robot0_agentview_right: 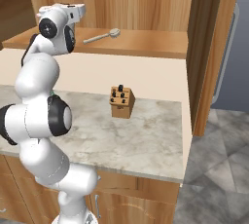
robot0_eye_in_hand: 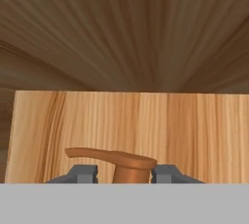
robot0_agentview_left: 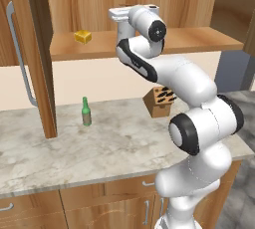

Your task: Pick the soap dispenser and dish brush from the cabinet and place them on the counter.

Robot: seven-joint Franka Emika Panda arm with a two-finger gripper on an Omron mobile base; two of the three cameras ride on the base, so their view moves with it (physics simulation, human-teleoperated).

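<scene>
In the hand view the soap dispenser's orange-brown pump top point(robot0_eye_in_hand: 127, 164) stands between my two finger tips, with its spout pointing left. My gripper point(robot0_eye_in_hand: 124, 173) is shut on the soap dispenser, whose body is hidden below the frame. The arm reaches up to the cabinet's inner shelf point(robot0_agentview_left: 199, 41), and the bottle is hidden behind it. The dish brush point(robot0_agentview_right: 102, 36) lies flat on that shelf point(robot0_agentview_right: 151, 45), to the right of the hand, with its round head at the far end. The marbled counter point(robot0_agentview_left: 114, 146) runs below.
A yellow sponge point(robot0_agentview_left: 82, 36) sits on the shelf left of the hand. On the counter stand a slim green bottle point(robot0_agentview_left: 86, 112) and a wooden knife block point(robot0_agentview_right: 121, 102). Open cabinet doors point(robot0_agentview_left: 35, 58) point(robot0_agentview_right: 214, 47) hang at both sides.
</scene>
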